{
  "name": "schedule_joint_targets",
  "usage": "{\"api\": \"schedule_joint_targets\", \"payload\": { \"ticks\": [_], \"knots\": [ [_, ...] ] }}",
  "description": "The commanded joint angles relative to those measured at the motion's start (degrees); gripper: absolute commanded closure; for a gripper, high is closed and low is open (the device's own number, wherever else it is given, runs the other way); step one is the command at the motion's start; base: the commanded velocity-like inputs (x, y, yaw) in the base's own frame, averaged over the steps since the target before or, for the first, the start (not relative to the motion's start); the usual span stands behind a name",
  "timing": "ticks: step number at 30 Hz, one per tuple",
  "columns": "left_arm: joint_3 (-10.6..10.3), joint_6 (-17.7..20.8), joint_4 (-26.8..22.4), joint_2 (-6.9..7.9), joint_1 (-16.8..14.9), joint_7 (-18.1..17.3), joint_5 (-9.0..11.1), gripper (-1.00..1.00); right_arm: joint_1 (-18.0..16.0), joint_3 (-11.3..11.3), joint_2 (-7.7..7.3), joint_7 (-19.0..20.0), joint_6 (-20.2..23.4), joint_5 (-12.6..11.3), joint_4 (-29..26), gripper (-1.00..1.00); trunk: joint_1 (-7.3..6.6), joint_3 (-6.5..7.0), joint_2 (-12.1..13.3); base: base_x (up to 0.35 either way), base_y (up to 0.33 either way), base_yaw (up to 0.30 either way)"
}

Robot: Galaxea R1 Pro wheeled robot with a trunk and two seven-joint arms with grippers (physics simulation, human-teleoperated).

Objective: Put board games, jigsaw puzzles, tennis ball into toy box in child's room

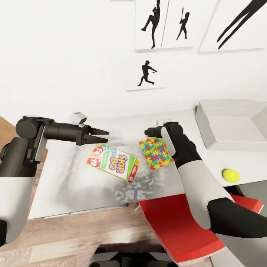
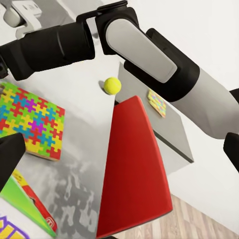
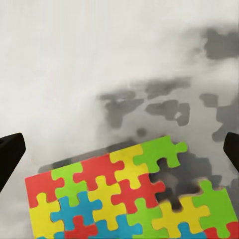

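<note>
Found the flat, multicoloured jigsaw puzzle box [image 1: 155,152] lying face-up on the grey mottled table [image 1: 66,178], just beside the white, green and red Skip-Bo board game box [image 1: 113,162]. Noted the black right gripper [image 1: 154,131] poised over the puzzle's far edge, fingers spread wide and holding nothing; confirmed the same wide spread from the right wrist view, with that edge below. Noted the black left gripper [image 1: 105,135] above the game box's far end, fingers spread wide and empty. Spotted the yellow-green tennis ball [image 1: 230,175] near the table's front rim, close before the shallow grey toy box [image 1: 230,126] and well apart from the puzzle. Judged the puzzle light and stiff, with a smooth printed face likely to slip and low sides offering little to pinch. Reckoned it best to close on two opposite sides near mid-length, squarely, and to carry it level so as not to let it swing or slide out.
</note>
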Motion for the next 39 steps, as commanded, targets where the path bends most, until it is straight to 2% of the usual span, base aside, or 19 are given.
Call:
{"api": "schedule_joint_targets", "payload": {
  "ticks": [1, 24, 39],
  "knots": [
    [-0.1, 0.6, 0.0, 0.06, -0.1, -0.1, 0.2, -1.00, 0.0, 0.1, -0.02, -0.6, 0.2, -0.6, 0.0, -1.00, 0.04, -0.12, -0.1, 0.068, 0.001, 0.000],
    [-0.2, 0.6, 0.0, 0.06, -0.1, -0.1, 0.1, -1.00, 0.0, 0.2, -0.02, -0.6, 0.2, -0.5, 0.0, -1.00, 0.04, -1.01, -0.1, 0.039, 0.000, 0.000],
    [-0.2, 0.6, 0.0, 0.06, 0.0, -0.1, 0.1, -1.00, 0.0, 0.2, -0.05, -0.6, 0.2, -0.4, 0.0, -1.00, 0.04, -2.09, -0.1, 0.002, 0.000, 0.000]
  ]
}}
